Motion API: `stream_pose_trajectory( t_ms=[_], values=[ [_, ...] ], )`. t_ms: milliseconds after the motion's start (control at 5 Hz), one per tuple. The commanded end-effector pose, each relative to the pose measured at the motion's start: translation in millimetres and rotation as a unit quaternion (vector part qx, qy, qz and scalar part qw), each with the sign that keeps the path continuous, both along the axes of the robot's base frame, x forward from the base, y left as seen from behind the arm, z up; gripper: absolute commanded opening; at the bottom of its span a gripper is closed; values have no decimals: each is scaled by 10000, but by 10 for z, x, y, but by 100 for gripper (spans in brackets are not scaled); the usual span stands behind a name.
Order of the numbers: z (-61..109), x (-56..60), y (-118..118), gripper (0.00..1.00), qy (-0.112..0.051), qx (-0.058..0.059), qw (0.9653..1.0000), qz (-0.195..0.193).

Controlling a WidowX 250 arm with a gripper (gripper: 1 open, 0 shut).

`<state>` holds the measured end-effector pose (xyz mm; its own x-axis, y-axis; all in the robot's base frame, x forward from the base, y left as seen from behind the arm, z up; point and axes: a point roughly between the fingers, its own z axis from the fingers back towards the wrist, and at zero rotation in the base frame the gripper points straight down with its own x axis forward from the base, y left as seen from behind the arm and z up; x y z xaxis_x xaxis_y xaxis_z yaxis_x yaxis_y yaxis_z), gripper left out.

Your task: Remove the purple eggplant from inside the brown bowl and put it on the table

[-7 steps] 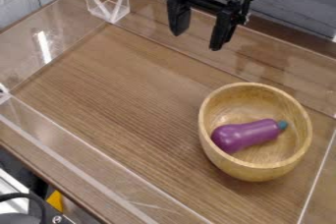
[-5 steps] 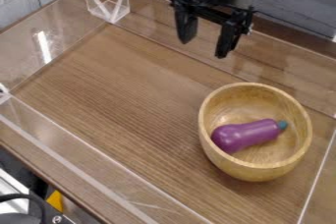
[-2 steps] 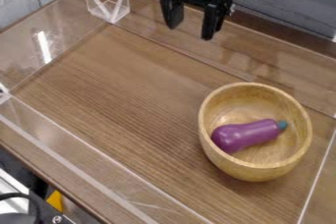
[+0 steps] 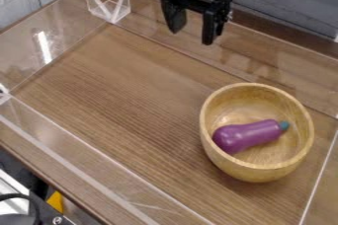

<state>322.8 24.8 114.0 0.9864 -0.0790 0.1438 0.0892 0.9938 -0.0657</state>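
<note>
My black two-fingered tool (image 4: 193,26) hangs spread and empty above the brown wood-grain worktop (image 4: 119,91), well apart from the round tan wooden bowl (image 4: 294,152) cradling the glossy purple eggplant (image 4: 248,134).

One round tan-brown wooden bowl (image 4: 256,131), thick rim. One glossy purple toy eggplant (image 4: 250,134) with darker bluish stem end, lying inside that bowl. One brown wood-grain counter (image 4: 126,91). One black robot claw (image 4: 191,26), two dark fingers (image 4: 172,15) visible, spread apart. Clear plastic walls along the counter edges: at least three sides seen, left, near and far; exact panel count unclear. One small clear plastic V-shaped piece (image 4: 107,4) at the far left corner. One yellow-and-black object (image 4: 53,206) at the bottom edge, too cropped to identify.
</note>
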Motion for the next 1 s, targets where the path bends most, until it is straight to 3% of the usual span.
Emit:
stream_pose_trajectory(
  t_ms=[0, 400, 800],
  values=[
    [227, 36, -19, 100, -428, 8, 9987, -283],
    [333, -10, 62, 100, -558, -62, 9981, -244],
    [244, 3, 11, 100, -688, -72, 9971, -320]
  ],
)
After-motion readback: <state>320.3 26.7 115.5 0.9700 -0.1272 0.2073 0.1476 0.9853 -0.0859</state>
